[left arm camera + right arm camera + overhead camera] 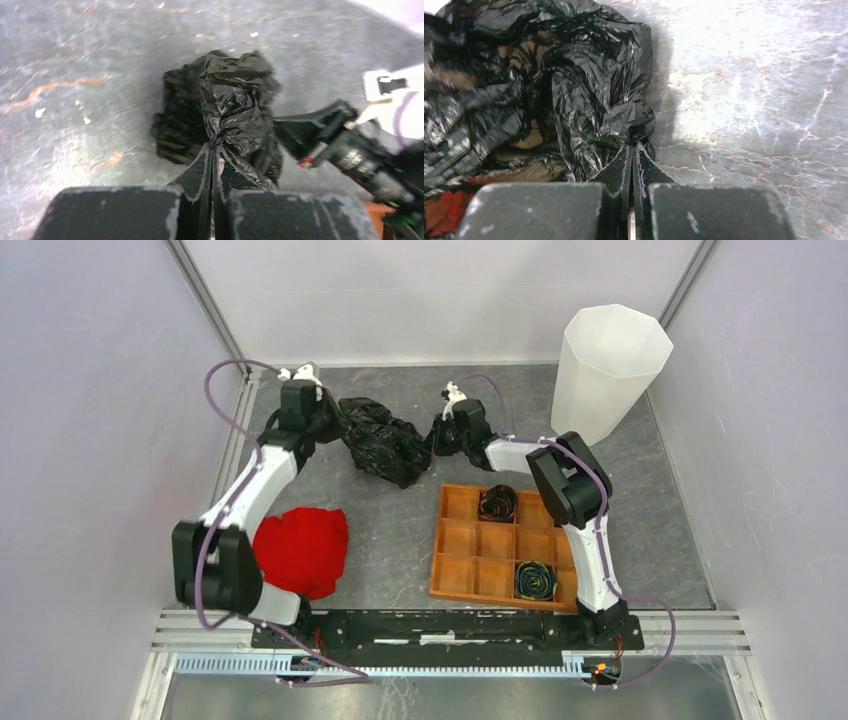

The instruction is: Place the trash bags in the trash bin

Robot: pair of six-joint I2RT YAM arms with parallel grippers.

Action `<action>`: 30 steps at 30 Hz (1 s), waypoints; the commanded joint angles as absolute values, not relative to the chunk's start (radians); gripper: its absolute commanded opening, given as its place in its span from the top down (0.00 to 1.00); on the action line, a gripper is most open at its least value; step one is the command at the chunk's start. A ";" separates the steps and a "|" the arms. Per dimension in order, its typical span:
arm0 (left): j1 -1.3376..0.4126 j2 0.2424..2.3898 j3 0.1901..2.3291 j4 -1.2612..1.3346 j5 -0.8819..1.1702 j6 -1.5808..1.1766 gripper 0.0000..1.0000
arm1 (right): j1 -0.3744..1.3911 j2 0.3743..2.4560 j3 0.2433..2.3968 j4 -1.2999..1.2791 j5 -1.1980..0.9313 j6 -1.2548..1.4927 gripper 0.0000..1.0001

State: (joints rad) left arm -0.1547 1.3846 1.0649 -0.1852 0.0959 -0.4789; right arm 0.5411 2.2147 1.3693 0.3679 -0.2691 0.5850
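Note:
A crumpled glossy black trash bag (383, 443) hangs bunched between my two grippers over the far middle of the table. My left gripper (330, 420) is shut on its left end; in the left wrist view the jaws (214, 147) pinch a fold of the bag (227, 107). My right gripper (436, 436) is shut on its right end; in the right wrist view the jaws (633, 144) pinch the bag (574, 90). The translucent white faceted trash bin (605, 370) stands upright at the far right, apart from both grippers.
A red cloth (300, 550) lies at the near left beside the left arm. An orange-brown compartment tray (455, 575) lies near right of centre, with two rolled dark bundles (497, 502) (534, 580) in its cells. Walls close in on three sides.

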 commanded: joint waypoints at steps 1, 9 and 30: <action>-0.146 1.580 1.283 -0.399 -0.031 -0.556 0.98 | 0.514 2.220 1.644 0.079 -0.210 0.499 1.00; -0.163 1.569 1.878 -0.399 0.264 -0.597 0.98 | 0.528 1.825 1.891 -0.101 -0.042 0.233 1.00; -0.149 1.134 1.060 -0.462 -0.144 -0.594 0.98 | 0.646 1.632 1.080 0.367 -0.109 0.175 1.00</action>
State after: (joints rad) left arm -0.1581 1.2320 0.8448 -0.5018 -0.1299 -0.5907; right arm 0.6415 1.7348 0.9096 0.3069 -0.0788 0.1711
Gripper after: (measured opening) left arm 0.028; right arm 0.007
